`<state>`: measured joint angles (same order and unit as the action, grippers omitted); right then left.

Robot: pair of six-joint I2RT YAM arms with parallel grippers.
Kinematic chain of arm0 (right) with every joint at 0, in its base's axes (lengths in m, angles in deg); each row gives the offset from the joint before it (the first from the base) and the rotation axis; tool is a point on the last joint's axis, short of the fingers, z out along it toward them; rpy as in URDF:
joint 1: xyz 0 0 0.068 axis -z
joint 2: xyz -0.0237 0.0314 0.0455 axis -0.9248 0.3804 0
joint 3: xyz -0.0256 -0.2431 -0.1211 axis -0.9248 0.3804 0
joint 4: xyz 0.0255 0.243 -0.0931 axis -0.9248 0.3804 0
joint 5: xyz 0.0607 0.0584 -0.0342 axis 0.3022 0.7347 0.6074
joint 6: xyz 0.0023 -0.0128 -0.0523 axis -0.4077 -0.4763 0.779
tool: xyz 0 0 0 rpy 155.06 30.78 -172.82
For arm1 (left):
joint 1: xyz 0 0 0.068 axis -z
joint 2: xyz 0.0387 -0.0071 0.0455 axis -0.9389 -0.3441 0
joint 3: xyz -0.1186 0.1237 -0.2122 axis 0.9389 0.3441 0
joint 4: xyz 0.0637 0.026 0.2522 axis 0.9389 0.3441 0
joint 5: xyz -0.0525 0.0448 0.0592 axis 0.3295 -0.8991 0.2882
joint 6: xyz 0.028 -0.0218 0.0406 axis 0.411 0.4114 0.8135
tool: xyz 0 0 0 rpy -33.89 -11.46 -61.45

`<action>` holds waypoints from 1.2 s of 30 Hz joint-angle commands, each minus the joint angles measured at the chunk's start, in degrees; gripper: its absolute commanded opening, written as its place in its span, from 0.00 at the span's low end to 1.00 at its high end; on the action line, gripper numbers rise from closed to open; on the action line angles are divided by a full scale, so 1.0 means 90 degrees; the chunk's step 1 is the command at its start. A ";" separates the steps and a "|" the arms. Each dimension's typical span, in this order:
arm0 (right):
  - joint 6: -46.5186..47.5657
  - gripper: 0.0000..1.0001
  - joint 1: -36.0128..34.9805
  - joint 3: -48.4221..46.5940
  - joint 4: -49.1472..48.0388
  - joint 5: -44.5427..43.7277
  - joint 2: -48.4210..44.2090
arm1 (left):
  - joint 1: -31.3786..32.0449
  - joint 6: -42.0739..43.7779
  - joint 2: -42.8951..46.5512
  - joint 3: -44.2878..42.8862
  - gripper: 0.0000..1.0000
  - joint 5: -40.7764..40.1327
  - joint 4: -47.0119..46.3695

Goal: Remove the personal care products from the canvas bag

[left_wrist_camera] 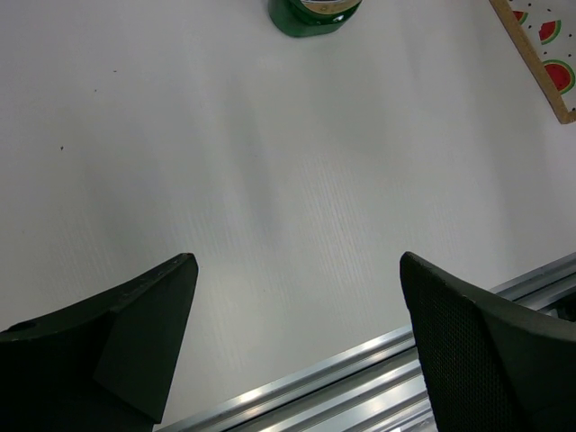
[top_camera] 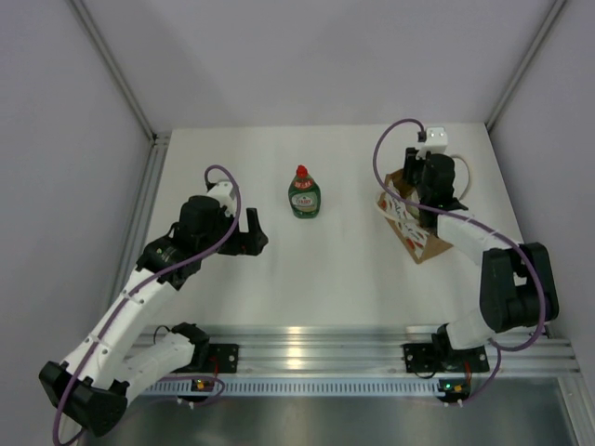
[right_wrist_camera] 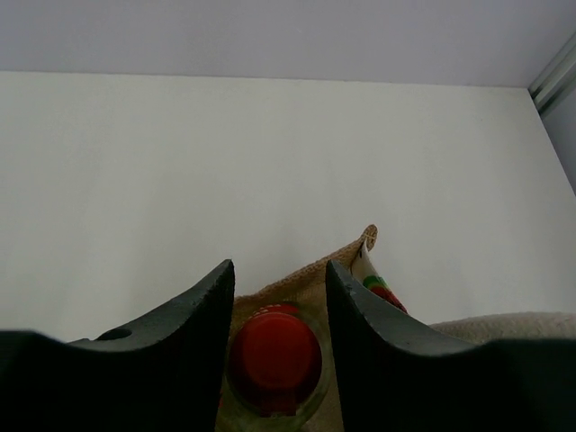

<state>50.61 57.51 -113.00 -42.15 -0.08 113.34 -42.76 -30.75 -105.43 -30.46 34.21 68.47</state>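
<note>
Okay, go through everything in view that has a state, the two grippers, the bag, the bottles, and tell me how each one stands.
Canvas bag: open at the top, at least one bottle inside.
Red-capped bottle: inside the bag.
Green bottle: out of the bag, on the table.
Left gripper: open, empty, above the table.
Right gripper: at the bag's mouth, either side of the red-capped bottle's top; grip unclear.

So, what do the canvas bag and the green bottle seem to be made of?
Canvas bag: coarse woven tan fabric, matte; the weave shows in the right wrist view, perhaps jute. Green bottle: glossy plastic, probably; light glints on its body.
</note>
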 commanded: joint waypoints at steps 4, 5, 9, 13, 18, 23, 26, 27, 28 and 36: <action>-0.0301 0.43 0.0188 -0.0019 -0.0624 0.0160 0.0127 | 0.0024 0.0060 -0.0002 0.0036 0.98 0.0088 -0.0345; -0.0320 0.40 0.0198 -0.0019 -0.0633 0.0180 0.0147 | 0.0024 0.0060 -0.0002 0.0036 0.98 0.0088 -0.0345; -0.0340 0.25 0.0208 -0.0038 -0.0653 0.0317 0.0157 | 0.0025 0.0060 -0.0012 0.0036 0.98 0.0078 -0.0345; -0.0282 0.10 0.0208 -0.0087 -0.0614 0.0434 -0.0047 | 0.0024 0.0060 -0.0022 0.0036 0.98 0.0068 -0.0345; -0.0233 0.00 0.0208 -0.0272 -0.0439 0.0454 -0.0409 | 0.0034 0.0060 -0.0032 0.0036 0.98 0.0049 -0.0345; -0.0164 0.00 0.0208 -0.0545 -0.0146 0.0463 -0.0741 | 0.0024 0.0060 -0.0022 0.0036 0.98 0.0020 -0.0345; -0.0135 0.00 0.0217 -0.0819 0.0225 0.0492 -0.0790 | 0.0034 0.0060 -0.0022 0.0036 0.98 0.0010 -0.0345; 0.0049 0.00 0.0208 -0.0935 0.0303 0.0502 -0.0810 | 0.0025 0.0060 -0.0032 0.0036 0.98 0.0010 -0.0354; 0.0089 0.00 0.0217 -0.0975 0.0372 0.0493 -0.0839 | 0.0024 0.0060 -0.0032 0.0036 0.98 0.0010 -0.0355; 0.0217 0.00 0.0208 -0.1219 0.0743 0.0463 -0.1239 | 0.0024 0.0040 -0.0012 0.0036 0.98 -0.0078 -0.0345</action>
<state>51.01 58.21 -117.64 -30.83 3.90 107.77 -42.76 -30.75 -105.54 -30.44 33.94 68.47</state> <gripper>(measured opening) 0.332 0.983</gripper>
